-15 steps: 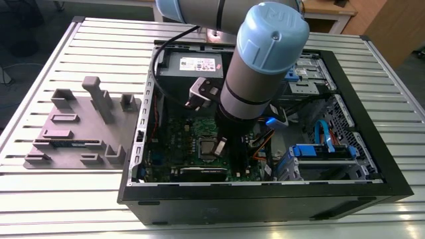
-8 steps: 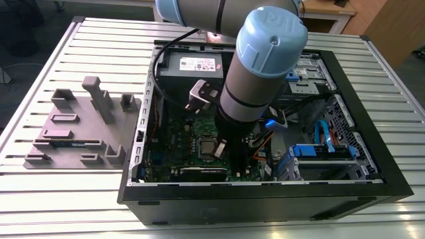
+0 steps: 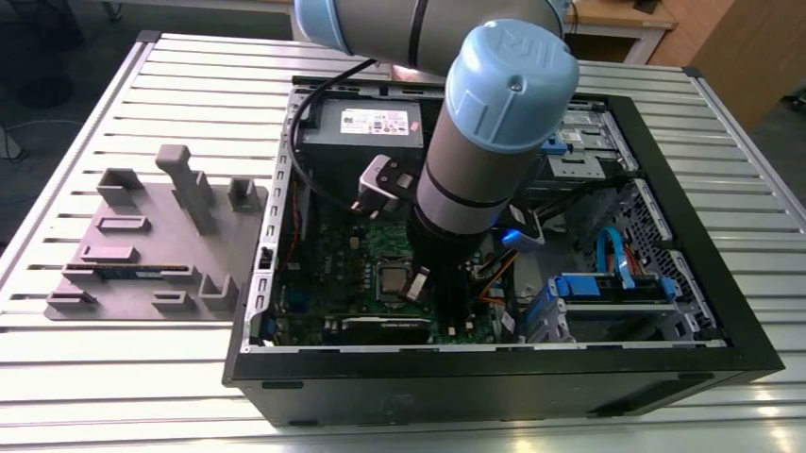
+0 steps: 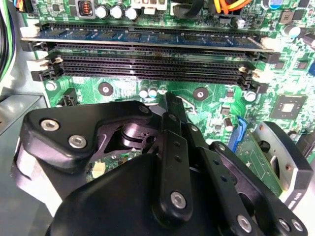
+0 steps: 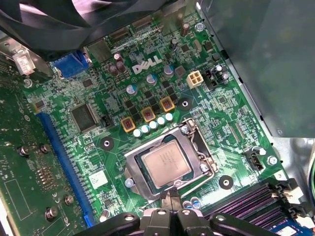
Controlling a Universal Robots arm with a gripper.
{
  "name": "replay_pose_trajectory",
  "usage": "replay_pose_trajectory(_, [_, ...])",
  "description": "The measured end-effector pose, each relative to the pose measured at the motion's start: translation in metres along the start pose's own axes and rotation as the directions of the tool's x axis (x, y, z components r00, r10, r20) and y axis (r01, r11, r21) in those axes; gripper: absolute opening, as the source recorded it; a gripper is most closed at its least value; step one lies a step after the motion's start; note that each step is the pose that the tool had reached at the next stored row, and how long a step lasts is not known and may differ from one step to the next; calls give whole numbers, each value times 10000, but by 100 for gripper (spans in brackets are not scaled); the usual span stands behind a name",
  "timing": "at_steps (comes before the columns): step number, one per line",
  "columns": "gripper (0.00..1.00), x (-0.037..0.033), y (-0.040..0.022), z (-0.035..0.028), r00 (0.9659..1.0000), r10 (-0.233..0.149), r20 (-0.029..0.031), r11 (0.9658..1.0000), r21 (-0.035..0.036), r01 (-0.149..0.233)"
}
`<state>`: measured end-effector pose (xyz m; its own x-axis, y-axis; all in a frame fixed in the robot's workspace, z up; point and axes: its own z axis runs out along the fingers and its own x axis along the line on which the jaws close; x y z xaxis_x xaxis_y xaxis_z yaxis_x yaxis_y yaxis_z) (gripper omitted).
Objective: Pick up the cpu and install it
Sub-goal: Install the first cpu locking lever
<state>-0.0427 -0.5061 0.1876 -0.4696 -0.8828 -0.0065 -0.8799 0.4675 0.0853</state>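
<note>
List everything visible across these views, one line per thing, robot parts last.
small square silver-topped cpu: one, silver, seated in the metal-framed socket on the board.
green motherboard: one, green, lying inside the case.
open black computer case: one, black, on the slatted table.
grey power supply box with white label: one, grey, at the case's far side in the exterior view.
black memory slots: several, black, in a row on the board; one holds a blue module.
grey parts fixture: one, grey, at the exterior view's left of the case.
slatted metal table: one, silver.
gripper: one, black, fingertips together at the cpu's edge.
</note>
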Motion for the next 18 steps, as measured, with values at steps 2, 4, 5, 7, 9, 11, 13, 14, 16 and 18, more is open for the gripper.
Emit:
replay_pose_trajectory(2, [11, 0, -1, 7, 10000, -1, 5, 10000, 6, 1])
replay_pose_trajectory(4, [11, 1, -1, 9, 10000, -5, 13, 10000, 12, 5])
replay_pose_trajectory(5, [11, 0, -1, 10, 10000, -8, 23, 10000, 11, 8])
replay_pose_trajectory(7, [11, 2, -1, 4, 10000, -17, 32, 10000, 9, 17])
replay_pose_trajectory(9, [11, 7, -3, 11, 10000, -21, 42, 10000, 5, 21])
replay_pose_trajectory(11, [11, 14, -8, 13, 10000, -22, 55, 10000, 1, 22])
replay_pose_trajectory(13, [11, 24, -15, 16, 10000, -24, 64, 10000, 0, 24])
replay_pose_trajectory(14, [11, 29, -17, 15, 10000, -27, 67, 10000, -1, 27])
replay_pose_trajectory(16, [11, 36, -21, 13, 10000, -38, 75, 10000, -8, 38])
replay_pose_trajectory(18, [11, 37, -21, 13, 10000, -42, 77, 10000, -10, 42])
